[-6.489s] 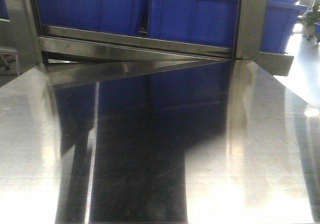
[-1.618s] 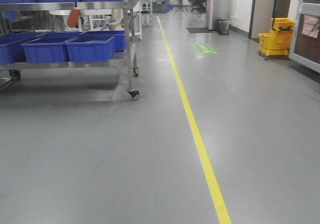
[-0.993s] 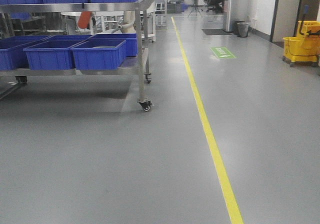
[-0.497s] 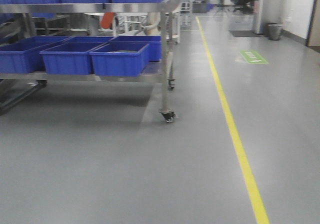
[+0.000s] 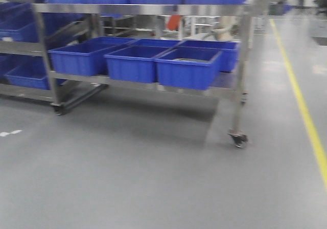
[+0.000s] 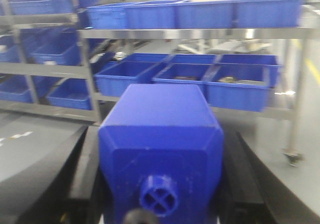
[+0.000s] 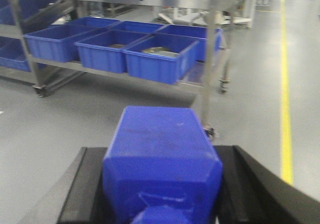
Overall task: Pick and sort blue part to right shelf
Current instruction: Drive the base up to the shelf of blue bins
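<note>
the right gripper [image 7: 164,196] is clamped on the blue part [image 7: 160,144], with black fingers [image 7: 82,194] against both its sides and its wide knob toward the wrist camera. the left gripper [image 6: 160,189] is clamped on a squatter blue block [image 6: 160,129] with a tiny cross knob. farther off on the grey floor [image 5: 127,178] stands a wheeled steel rack [image 5: 153,9] holding blue bins [image 5: 186,68]. a yellow line [image 5: 301,101] runs along the right.
</note>
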